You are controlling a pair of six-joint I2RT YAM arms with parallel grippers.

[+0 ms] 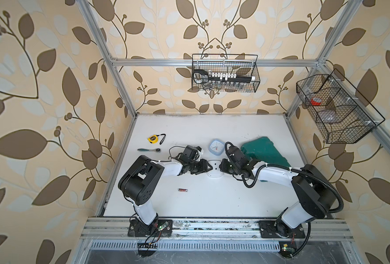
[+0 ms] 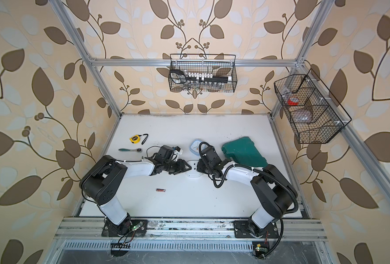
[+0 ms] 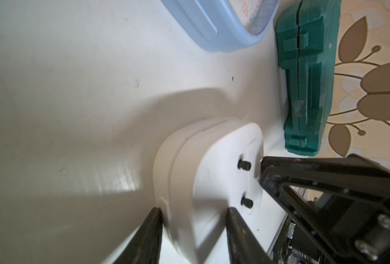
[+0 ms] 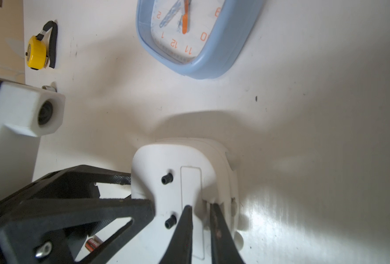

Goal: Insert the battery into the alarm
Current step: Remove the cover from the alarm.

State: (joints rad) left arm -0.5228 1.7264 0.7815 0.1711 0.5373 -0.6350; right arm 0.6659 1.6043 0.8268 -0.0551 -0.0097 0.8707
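While the small red-and-black cylindrical battery point(image 1: 183, 189) is lying loose on the white bench point(image 1: 212, 134), well apart from the work and nearer the arm bases in both top views, the left hand point(image 1: 210, 168) and right hand point(image 1: 222, 168) are meeting over the white, rounded plastic alarm point(image 1: 215, 171). It is lying face down at the bench's middle.

Seen from the left wrist, the left hand's fingers point(image 3: 152, 230) are bracketing the alarm's rim. One is touching the side wall, but whether they are truly clamping it I cannot tell.

Seen from the right wrist, the right hand point(image 4: 200, 210) is nearly clenched. Its tips are nipping the alarm's edge by the long side of the rectangular battery cover point(image 4: 190, 182), which is looking not yet opened.

By its looks, the alarm is going to behave as a light, hollow, slick shell, liable to skate, so bracing it by opposite rims is looking wise. The battery is probably going to handle as a light, rigid, smooth barrel prone to rolling. Pinching it across its middle, square to its length, is looking safest.
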